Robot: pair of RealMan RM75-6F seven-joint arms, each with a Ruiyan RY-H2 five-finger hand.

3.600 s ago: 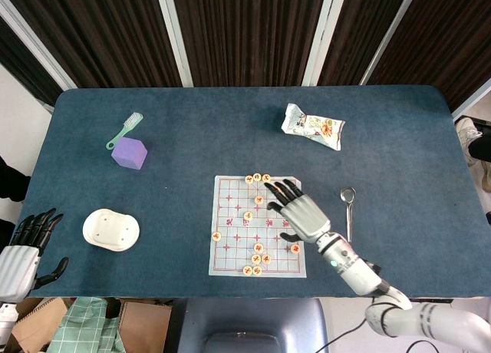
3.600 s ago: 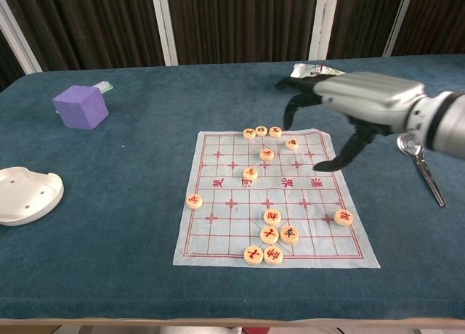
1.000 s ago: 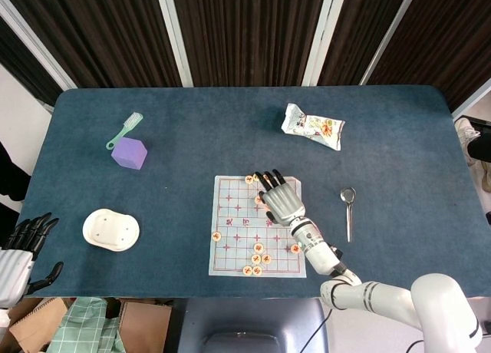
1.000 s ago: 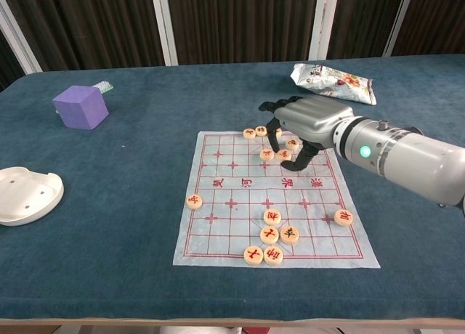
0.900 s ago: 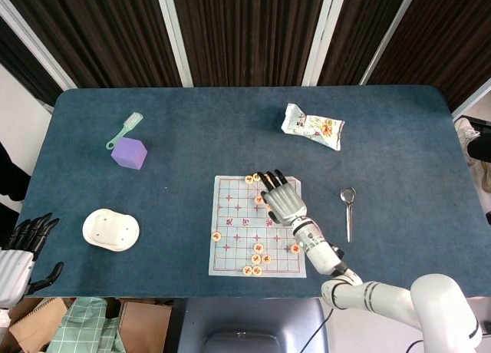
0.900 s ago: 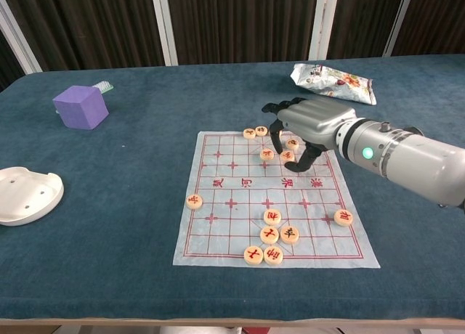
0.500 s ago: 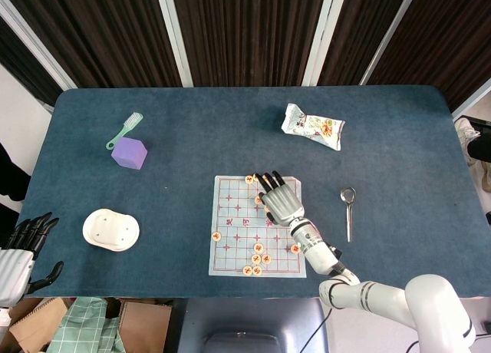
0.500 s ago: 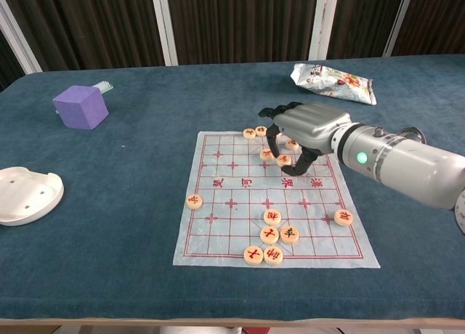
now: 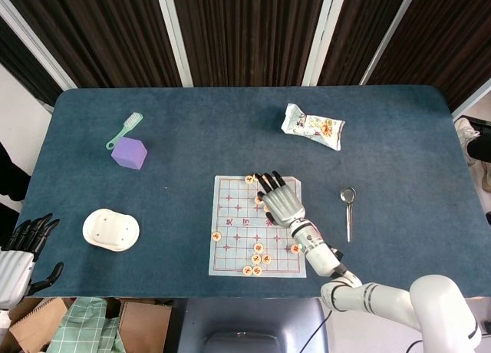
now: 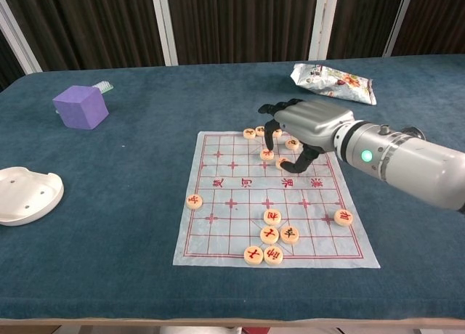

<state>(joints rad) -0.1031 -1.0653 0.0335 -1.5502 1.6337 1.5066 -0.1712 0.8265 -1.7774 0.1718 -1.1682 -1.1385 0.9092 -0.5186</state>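
Your right hand (image 10: 309, 127) is low over the far end of the xiangqi board (image 10: 232, 225), fingers curled downward, dark fingertips (image 10: 268, 139) right at a round chess piece (image 10: 267, 155) in the upper middle of the grid. The thumb hooks in from the near side, close to a second piece (image 10: 283, 162) just beside the first. Whether a piece is actually pinched or only touched, I cannot tell: the fingers cover the contact in both views. From the head camera, your right hand (image 9: 281, 200) lies across the board's upper right part, palm down, hiding the pieces under it.

More pieces sit along the far edge (image 10: 249, 133), touching or nearly touching the fingers. One lone piece (image 10: 193, 200) rests at the board's left border, a cluster (image 10: 270, 236) sits near the front edge, and another piece (image 10: 343, 218) lies off to the right side.

Your left hand (image 9: 19, 253) is at the table's near left corner, fingers straight and apart, holding nothing, well apart from the board.

Around you: a white dish (image 10: 25, 194) at left, a purple cube (image 10: 81, 106) with a green brush (image 9: 125, 130) behind it, a snack packet (image 10: 333, 81) at the far right, and a metal spoon (image 9: 348, 211) right of the board.
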